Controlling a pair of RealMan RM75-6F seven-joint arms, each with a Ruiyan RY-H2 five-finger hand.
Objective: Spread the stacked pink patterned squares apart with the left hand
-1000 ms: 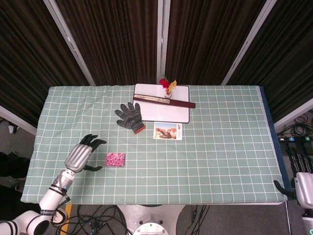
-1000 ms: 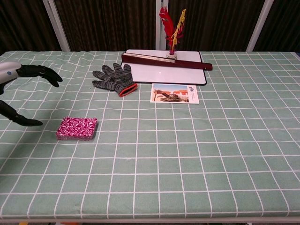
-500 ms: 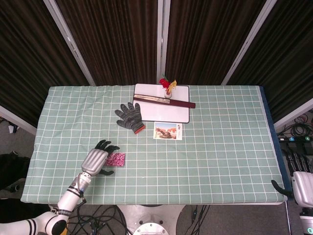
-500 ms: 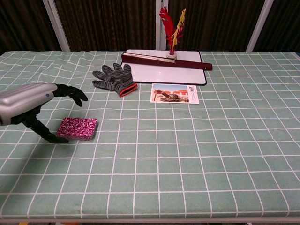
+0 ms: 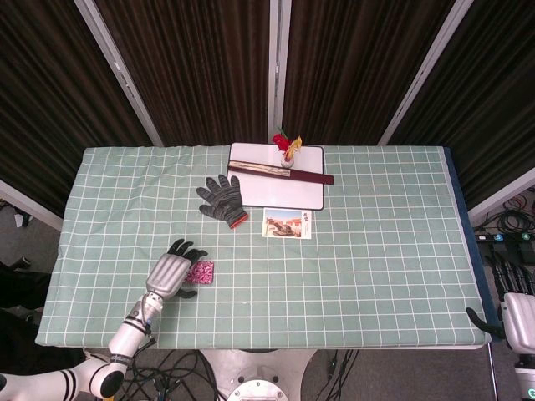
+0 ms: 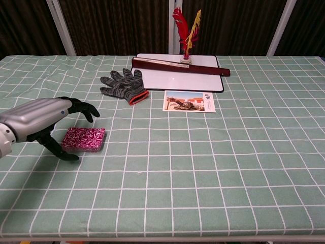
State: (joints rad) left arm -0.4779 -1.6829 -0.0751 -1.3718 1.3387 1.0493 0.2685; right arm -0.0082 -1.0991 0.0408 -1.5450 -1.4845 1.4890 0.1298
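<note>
The fingers (image 6: 81, 108) of the left hand (image 6: 43, 114) are spread and arched, gripping nothing, and now reach past the far-left corner of the stacked pink patterned squares (image 6: 84, 139), with the thumb planted on the cloth just beside the stack's left side. A second ago this hand hung well to the left of the stack; it has since swung in across the desk (image 6: 213, 168), and in the last half second it closed the remaining gap, so in the head view the left hand (image 5: 168, 272) partly overlaps the squares (image 5: 201, 271). Whether the fingers already touch the stack cannot be told. The stack itself has not shifted: it is a tidy block at the front left of the green checked cloth, so the spreading has not begun and the approach looks about finished. Farther back lie a grey glove (image 6: 123, 85), a postcard (image 6: 189, 100) and a whiteboard (image 6: 177, 73). The right hand (image 5: 518, 313) sits off the desk's right edge, its state unclear.
</note>
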